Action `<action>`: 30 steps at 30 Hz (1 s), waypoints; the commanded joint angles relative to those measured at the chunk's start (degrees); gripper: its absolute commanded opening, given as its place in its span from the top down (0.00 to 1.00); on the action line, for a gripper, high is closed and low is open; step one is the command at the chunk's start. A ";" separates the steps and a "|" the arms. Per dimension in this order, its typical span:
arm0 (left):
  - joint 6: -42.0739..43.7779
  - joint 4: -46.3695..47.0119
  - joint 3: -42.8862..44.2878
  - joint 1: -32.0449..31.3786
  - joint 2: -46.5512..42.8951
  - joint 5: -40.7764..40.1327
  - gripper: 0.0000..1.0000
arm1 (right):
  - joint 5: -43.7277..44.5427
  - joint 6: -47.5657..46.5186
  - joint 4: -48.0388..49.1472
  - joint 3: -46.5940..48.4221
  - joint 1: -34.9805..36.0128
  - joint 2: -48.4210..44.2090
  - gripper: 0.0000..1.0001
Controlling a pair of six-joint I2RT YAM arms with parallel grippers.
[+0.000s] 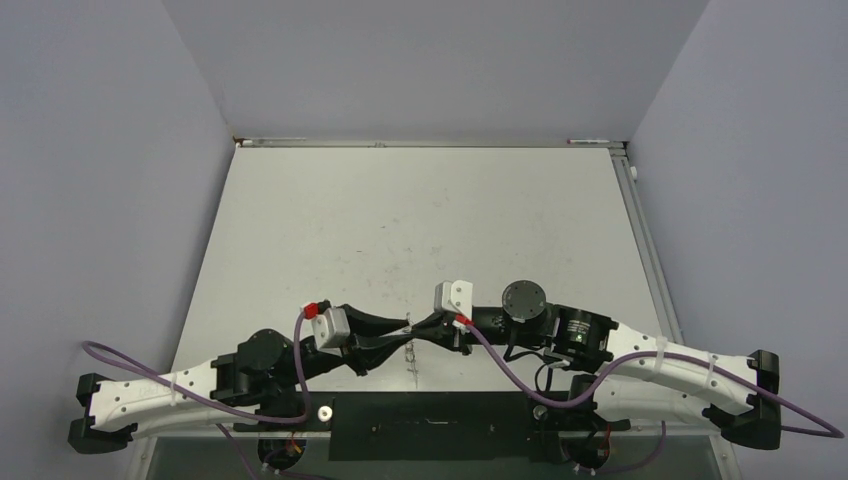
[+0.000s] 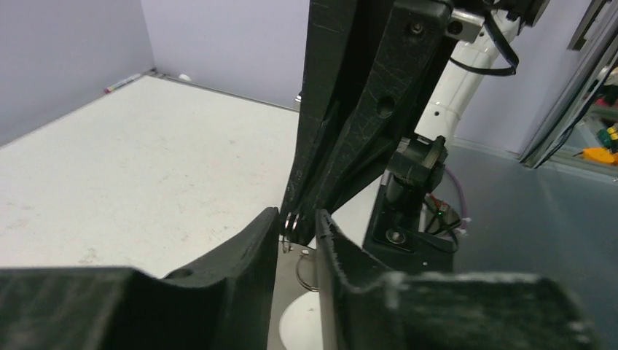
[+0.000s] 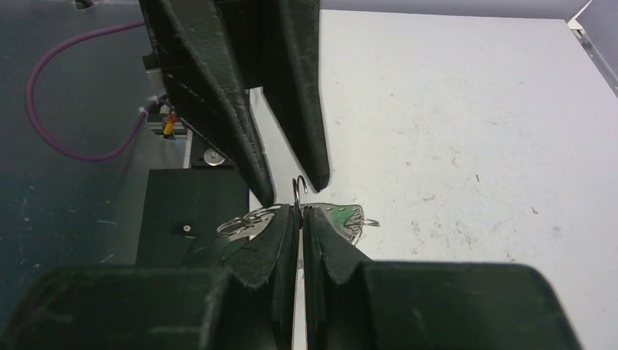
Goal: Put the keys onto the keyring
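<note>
My right gripper (image 3: 299, 208) is shut on a small split wire ring (image 3: 299, 188) that stands upright above its tips. My left gripper (image 2: 297, 226) is slightly open, and the same wire ring (image 2: 291, 224) sits in its gap. The left fingers (image 3: 259, 175) come down on either side of the ring. From the right fingers hangs a flat grey metal piece (image 3: 342, 215), the keyring as far as I can tell, with small loops on its edge and a green patch. I cannot tell whether that patch is the keys. Both grippers meet near the table's front edge (image 1: 411, 327).
The looped end of the flat metal piece shows left of the right fingers, at the edge of a black base plate (image 1: 430, 425). A white disc (image 2: 302, 321) shows below the left fingers. Purple cables (image 1: 500, 365) hang off both arms. A pen (image 1: 590, 141) lies by the far wall.
</note>
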 commanded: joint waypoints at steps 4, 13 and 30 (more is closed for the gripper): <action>-0.91 1.26 1.13 0.03 -0.62 -1.41 0.41 | 7.59 -5.56 5.93 -4.68 0.19 -5.82 0.95; -4.69 -6.64 4.89 0.03 -2.30 -10.60 0.18 | 21.64 -16.70 14.08 -11.37 4.89 -8.05 0.95; -23.32 -31.12 12.64 6.42 11.65 -18.57 0.22 | 74.81 -25.22 16.67 -7.19 14.84 -4.65 0.95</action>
